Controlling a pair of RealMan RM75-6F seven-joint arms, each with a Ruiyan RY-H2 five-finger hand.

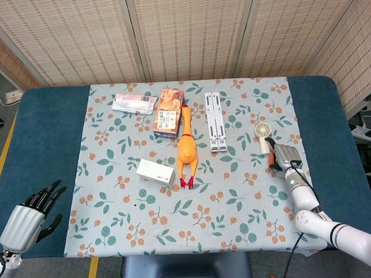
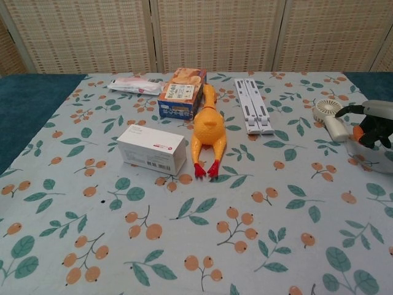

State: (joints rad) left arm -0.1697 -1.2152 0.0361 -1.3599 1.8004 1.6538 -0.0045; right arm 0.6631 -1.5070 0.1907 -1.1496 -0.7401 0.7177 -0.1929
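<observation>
A small white handheld fan (image 1: 264,131) (image 2: 326,112) lies on the floral cloth near its right edge. My right hand (image 1: 279,155) (image 2: 371,123) sits just right of the fan's handle. One dark finger reaches out over the handle end and the others are bent, with nothing plainly gripped. An orange patch shows at the fingers. My left hand (image 1: 27,218) hovers off the cloth at the lower left, fingers spread and empty; only the head view shows it.
A yellow rubber chicken (image 1: 186,148) lies mid-cloth, with a white box (image 1: 155,172) to its left. Behind are a snack box (image 1: 169,112), a pink-white packet (image 1: 133,103) and a folded white stand (image 1: 215,121). Blue table (image 1: 48,137) borders the cloth.
</observation>
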